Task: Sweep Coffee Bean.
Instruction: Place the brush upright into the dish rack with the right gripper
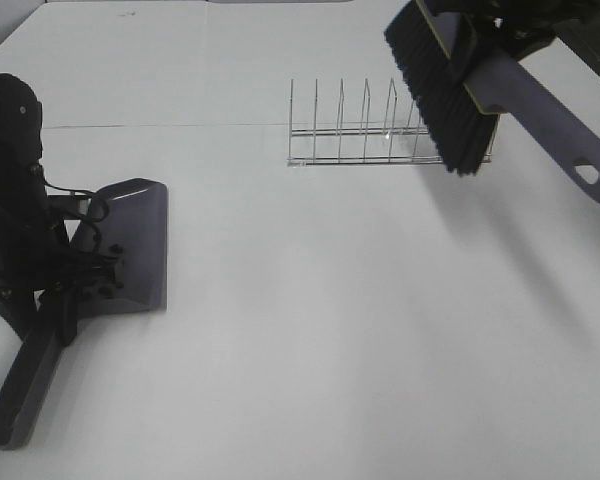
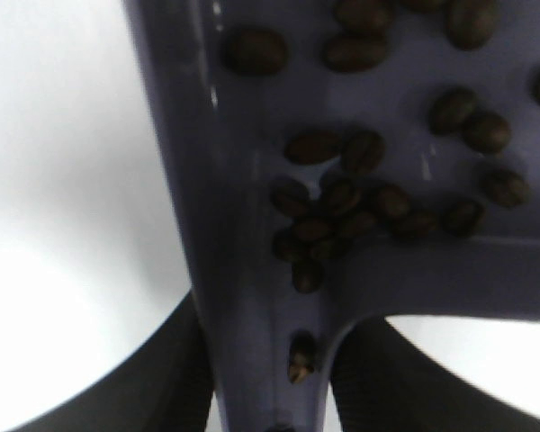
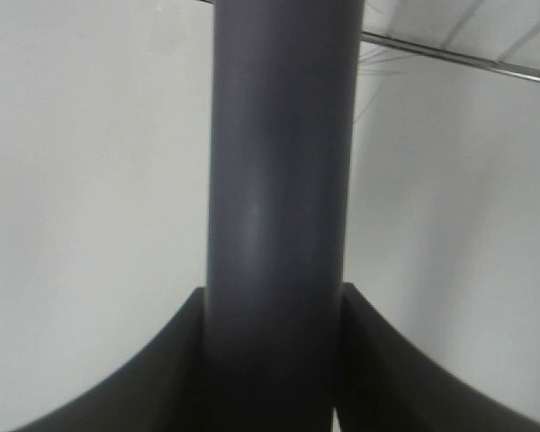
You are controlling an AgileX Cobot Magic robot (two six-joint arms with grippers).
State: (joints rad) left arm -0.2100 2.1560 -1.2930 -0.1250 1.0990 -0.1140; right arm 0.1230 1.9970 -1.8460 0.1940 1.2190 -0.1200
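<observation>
The grey dustpan (image 1: 135, 240) rests on the white table at the left, its handle pointing to the front edge. My left gripper (image 1: 65, 290) is shut on that handle. In the left wrist view the dustpan (image 2: 243, 225) holds several dark coffee beans (image 2: 342, 202), clustered by the handle neck, with my left gripper (image 2: 270, 396) at its base. My right gripper (image 1: 500, 25) is shut on the grey brush (image 1: 450, 80) and holds it high at the back right, black bristles down and to the left. The right wrist view shows the brush handle (image 3: 279, 198) between the fingers (image 3: 162, 378). I see no beans on the table.
A wire dish rack (image 1: 360, 130) stands at the back of the table, just under and behind the raised brush; its wires also show in the right wrist view (image 3: 459, 56). The brush handle's free end (image 1: 590, 175) sticks out toward the right edge.
</observation>
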